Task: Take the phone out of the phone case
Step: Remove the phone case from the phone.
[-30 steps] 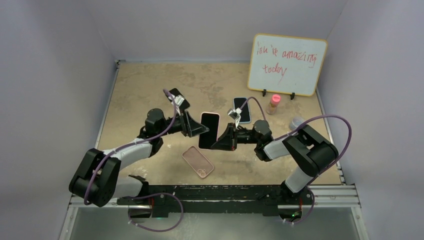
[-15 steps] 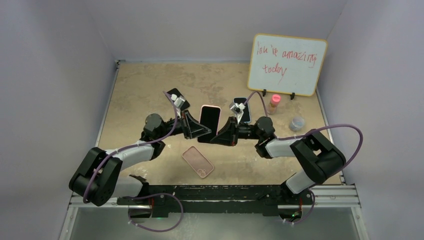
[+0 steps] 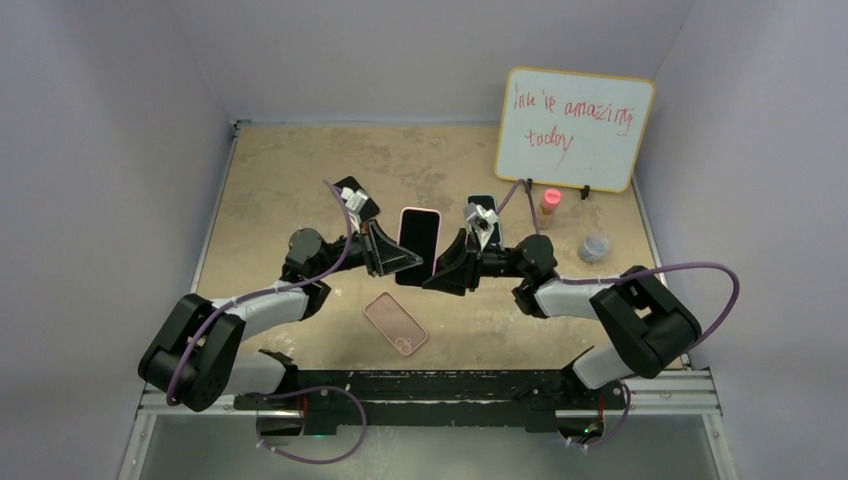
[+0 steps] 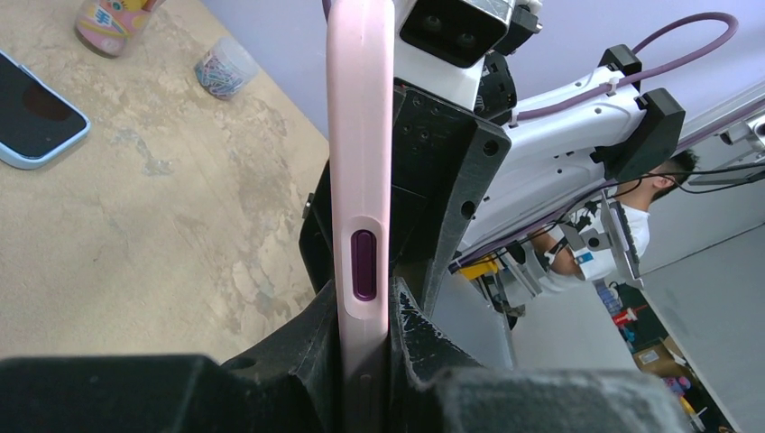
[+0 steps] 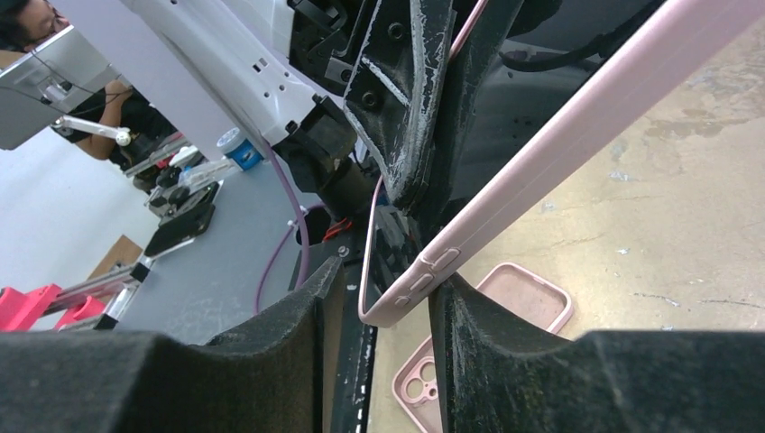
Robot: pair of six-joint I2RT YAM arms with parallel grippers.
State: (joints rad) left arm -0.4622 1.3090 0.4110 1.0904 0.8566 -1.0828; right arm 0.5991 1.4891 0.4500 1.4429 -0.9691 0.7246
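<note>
The phone (image 3: 418, 243), its dark screen toward the top camera, sits in a pink phone case (image 3: 435, 222) held above the table between both arms. My left gripper (image 3: 396, 256) is shut on the case's left edge. In the left wrist view the pink case edge (image 4: 361, 162) with its purple button is pinched tight in that left gripper (image 4: 365, 302). My right gripper (image 3: 441, 268) stands open. In the right wrist view a corner of the case (image 5: 410, 293) lies between the spread fingers of this gripper (image 5: 386, 289), leaning on the right finger (image 5: 474, 329).
A second, empty pink case (image 3: 396, 323) lies on the table near the arm bases. A black phone (image 3: 356, 199) and a blue-cased phone (image 3: 484, 215) lie farther back. A whiteboard (image 3: 574, 127), a pink-capped bottle (image 3: 548, 204) and a small jar (image 3: 594, 246) stand at the back right.
My left gripper has closed on the case's edge and my right gripper has let go and opened. The phone has shifted slightly away from the arm bases.
</note>
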